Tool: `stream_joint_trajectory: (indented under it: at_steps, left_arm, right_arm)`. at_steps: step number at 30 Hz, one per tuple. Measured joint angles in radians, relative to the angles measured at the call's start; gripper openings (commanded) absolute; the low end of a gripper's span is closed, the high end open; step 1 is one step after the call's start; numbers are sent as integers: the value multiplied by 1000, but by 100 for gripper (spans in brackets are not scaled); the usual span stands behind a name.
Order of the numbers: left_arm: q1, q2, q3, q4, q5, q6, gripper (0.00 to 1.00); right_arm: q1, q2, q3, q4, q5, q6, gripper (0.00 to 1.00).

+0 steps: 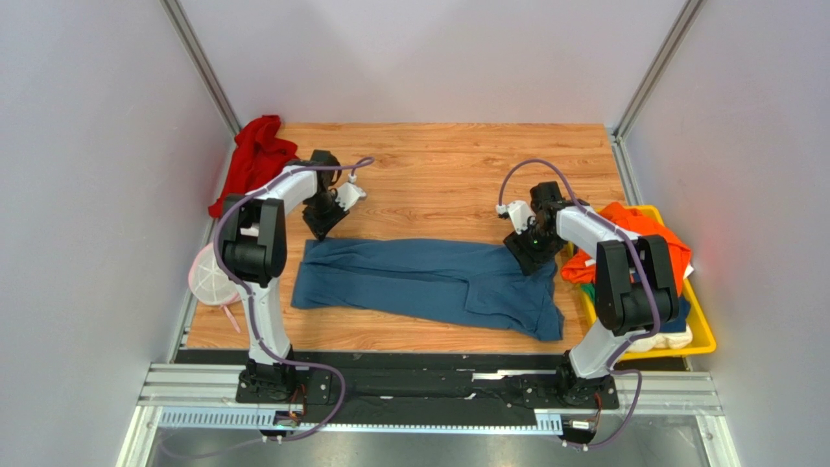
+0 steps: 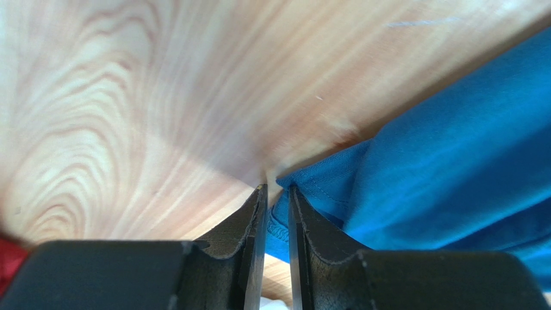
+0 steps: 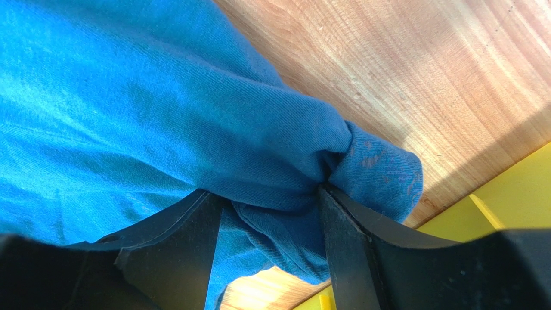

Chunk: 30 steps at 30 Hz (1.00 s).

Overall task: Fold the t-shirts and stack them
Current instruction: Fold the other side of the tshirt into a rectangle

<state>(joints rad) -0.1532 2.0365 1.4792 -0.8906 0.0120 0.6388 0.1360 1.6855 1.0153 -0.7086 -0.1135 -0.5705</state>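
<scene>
1. We are seeing the large teal-blue short-sleeved cloth t-shirt (image 1: 419, 277) lying spread out across the middle of the light wood-grain table (image 1: 438, 161), between the two arms.
2. We are finding the left gripper (image 2: 277, 197) at the shirt's far left corner. Its black jaws are standing almost together, leaving only a narrow slit.
3. We are seeing the shirt's stitched hem sitting in that slit, pinched between the jaws.
4. We are finding the right gripper (image 3: 266, 194) at the shirt's far right corner, with its jaws standing fairly wide apart.
5. We are seeing those jaws standing around loose folds of the same blue cloth, which is lying in the gap.
6. We are noticing the yellow plastic bin (image 1: 703, 339) just beside the right gripper, with an orange cloth t-shirt (image 1: 638, 222) heaped in it.
</scene>
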Motion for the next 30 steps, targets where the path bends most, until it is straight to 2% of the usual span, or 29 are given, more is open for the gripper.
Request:
stream_joint_trajectory:
  at_steps: [14, 20, 24, 30]
  left_arm:
    - [-5, 27, 24, 106, -133, -5, 24]
    - [0, 19, 51, 126, -148, -12, 24]
    - [2, -29, 89, 108, -116, -28, 25]
    - [-8, -167, 112, 25, 26, -48, 27]
  right_arm:
    - [0, -4, 2, 3, 0, -6, 62]
    - [-2, -4, 2, 3, 0, -7, 62]
    - [-2, -4, 2, 3, -1, -7, 62]
    - [-2, -4, 2, 3, -2, -7, 62]
